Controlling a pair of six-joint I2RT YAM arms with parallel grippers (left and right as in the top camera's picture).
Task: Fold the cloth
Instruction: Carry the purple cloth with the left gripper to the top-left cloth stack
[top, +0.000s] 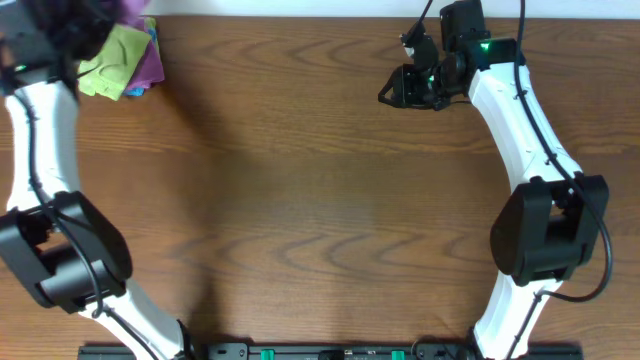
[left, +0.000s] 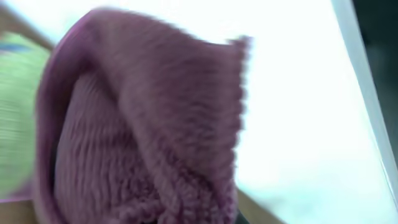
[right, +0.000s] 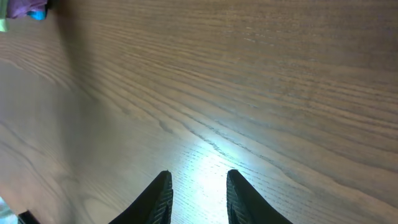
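Observation:
The cloth (left: 143, 124) is purple and fuzzy, and it fills most of the left wrist view, bunched up and blurred right at the jaws. Overhead, a purple fold of the cloth (top: 133, 9) shows at the table's far left corner beside my left gripper (top: 95, 20). That gripper is shut on it, its fingers hidden by the fabric. My right gripper (top: 395, 92) hovers over bare wood at the far right. In the right wrist view the right gripper (right: 199, 186) stands open with nothing between its fingers.
A pile of small cloths lies under the left gripper: a lime-green one (top: 108, 62), a pinkish-purple one (top: 151, 62) and a blue edge (top: 152, 28). The pile (right: 25, 7) also peeks into the right wrist view's corner. The wooden table (top: 320, 200) spreads between the arms.

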